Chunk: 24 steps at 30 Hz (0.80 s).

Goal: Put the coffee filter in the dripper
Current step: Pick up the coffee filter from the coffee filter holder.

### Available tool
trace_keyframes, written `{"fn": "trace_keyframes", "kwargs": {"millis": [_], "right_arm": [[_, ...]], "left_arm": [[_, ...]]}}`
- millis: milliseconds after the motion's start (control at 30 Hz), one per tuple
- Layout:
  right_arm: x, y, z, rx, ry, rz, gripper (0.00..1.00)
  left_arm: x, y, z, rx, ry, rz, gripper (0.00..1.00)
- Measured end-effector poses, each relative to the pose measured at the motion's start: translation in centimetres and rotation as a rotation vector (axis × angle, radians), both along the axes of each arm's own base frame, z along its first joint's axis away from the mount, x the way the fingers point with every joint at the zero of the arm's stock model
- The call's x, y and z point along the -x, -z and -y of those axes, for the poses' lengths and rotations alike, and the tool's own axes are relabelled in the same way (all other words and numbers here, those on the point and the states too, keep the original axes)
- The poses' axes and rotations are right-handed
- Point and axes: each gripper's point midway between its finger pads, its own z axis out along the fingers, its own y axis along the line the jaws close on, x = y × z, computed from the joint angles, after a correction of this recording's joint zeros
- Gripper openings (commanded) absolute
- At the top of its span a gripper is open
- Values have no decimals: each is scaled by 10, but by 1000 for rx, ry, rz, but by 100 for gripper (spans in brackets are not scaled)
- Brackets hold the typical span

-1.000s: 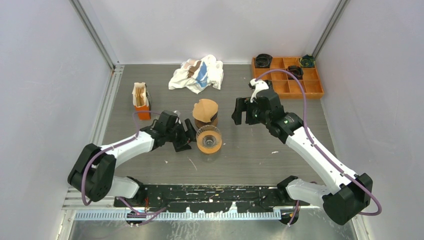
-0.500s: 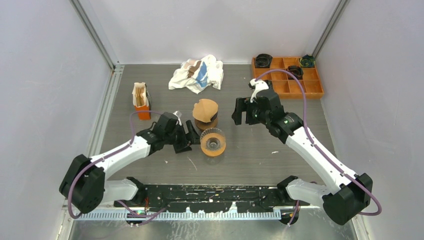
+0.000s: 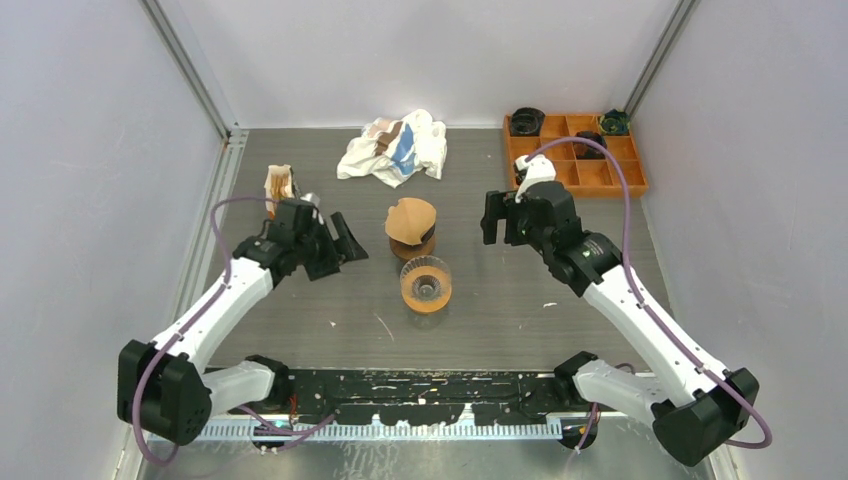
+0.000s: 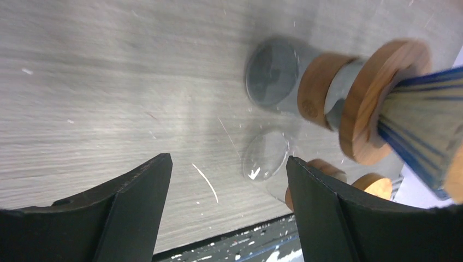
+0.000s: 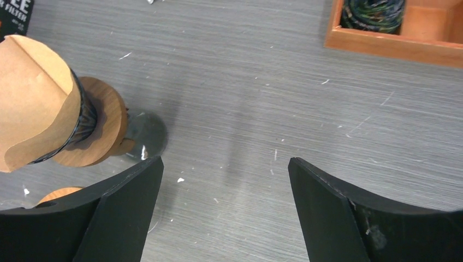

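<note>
1. Top view: the coffee filter [image 3: 410, 216] sits in the dripper [image 3: 412, 246] mid-desk [image 3: 520, 310]. The left pincer [image 3: 340, 240] and right pincer [image 3: 503, 222] flank it, both apart and empty.
2. Left wrist: fingers spread over bare desk, with the dripper at the right.
3. Right wrist: fingers spread. The coffee filter is seated in the wood-collared dripper, at the left.

The left gripper [image 3: 338, 250] has drawn back from the empty dripper [image 3: 426, 285], ending close to the filter box [image 3: 278, 185]. That dripper has slid slightly right. The right gripper [image 3: 503, 225] has edged right.
</note>
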Motion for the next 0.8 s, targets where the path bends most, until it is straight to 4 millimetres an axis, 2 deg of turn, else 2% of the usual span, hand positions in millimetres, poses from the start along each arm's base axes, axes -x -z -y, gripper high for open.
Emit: {"fn": "trace_keyframes", "kwargs": {"millis": [300,500,633,800], "right_arm": [[-2,-16,26,52,102,78,93],[3,-20,47,91,172,126,94],[6,-20,59,115,216,155,97],[9,-17,72,142,258,186,100]], "left_arm": [[-47,-63,-69,-116,-111,129,77],[-89,-100,-121,-219,-184,195,71],[-119,-112,-140,-288,-186,223,66],[-153,-109,-155,-373,-160,222,57]]}}
